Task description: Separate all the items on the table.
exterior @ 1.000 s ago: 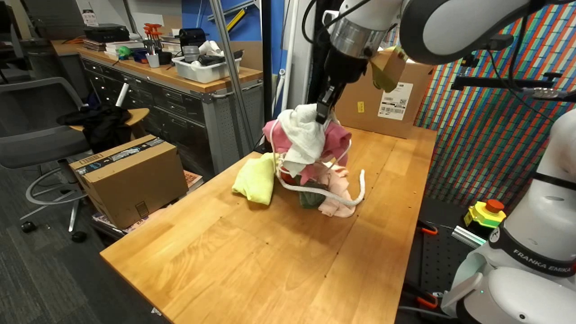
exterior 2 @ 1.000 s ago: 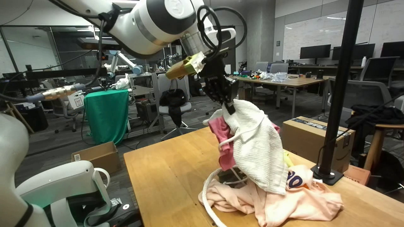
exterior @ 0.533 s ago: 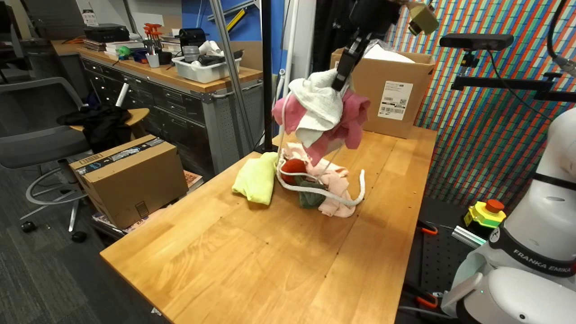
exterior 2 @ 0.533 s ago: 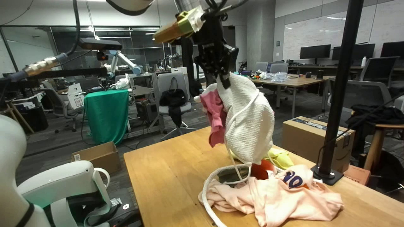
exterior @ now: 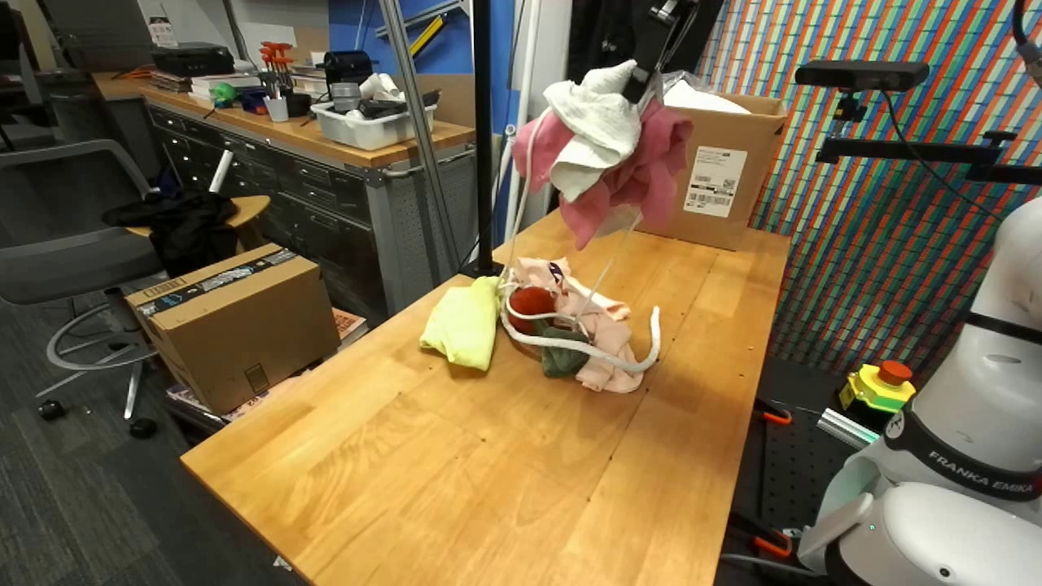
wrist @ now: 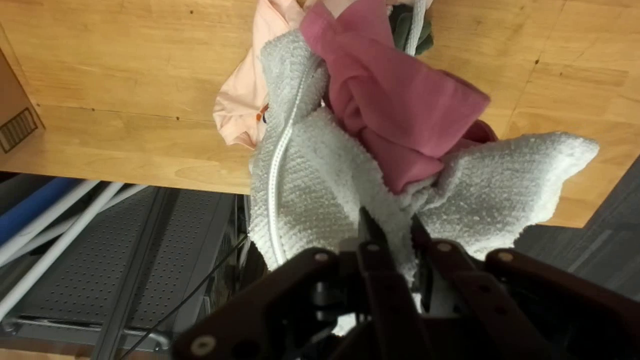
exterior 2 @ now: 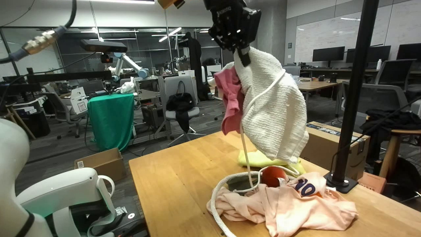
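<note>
Above the table (exterior: pixel 488 488), the gripper (wrist: pixel 392 222) is clamping the white-grey cloth (exterior 2: pixel 274 105), with a pink cloth (exterior 2: pixel 230 102) hanging against it. The white rope (exterior: pixel 604 355) is running over the white-grey cloth and down to the table, where the red ball (exterior: pixel 533 299), green object (exterior: pixel 562 363) and pinkish-beige cloth (exterior 2: pixel 296 210) are lying close together, the yellow cloth (exterior: pixel 461 325) resting just beside.

Yellow cloth (exterior: pixel 462 327), pinkish-beige cloth (exterior 2: pixel 279 210), rope (exterior 2: pixel 213 201) on wooden table (exterior: pixel 488 480)
</note>
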`<move>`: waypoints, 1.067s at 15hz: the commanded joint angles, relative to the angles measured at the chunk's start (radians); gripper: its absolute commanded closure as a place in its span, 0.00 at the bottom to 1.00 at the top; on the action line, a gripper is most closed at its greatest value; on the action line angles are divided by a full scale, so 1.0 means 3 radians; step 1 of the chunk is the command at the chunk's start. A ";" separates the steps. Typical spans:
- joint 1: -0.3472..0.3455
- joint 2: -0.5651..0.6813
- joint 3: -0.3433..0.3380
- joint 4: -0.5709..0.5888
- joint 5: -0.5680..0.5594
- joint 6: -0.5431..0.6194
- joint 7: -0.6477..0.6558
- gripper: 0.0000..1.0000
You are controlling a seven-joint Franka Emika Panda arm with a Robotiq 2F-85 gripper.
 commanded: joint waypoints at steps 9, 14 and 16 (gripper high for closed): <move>-0.0091 -0.1282 0.0274 0.0494 0.0000 -0.1385 0.0170 0.91; -0.0057 -0.1689 0.0415 0.0662 -0.0015 -0.1809 0.0212 0.91; -0.0045 -0.1785 0.0439 0.0668 -0.0006 -0.1864 0.0222 0.91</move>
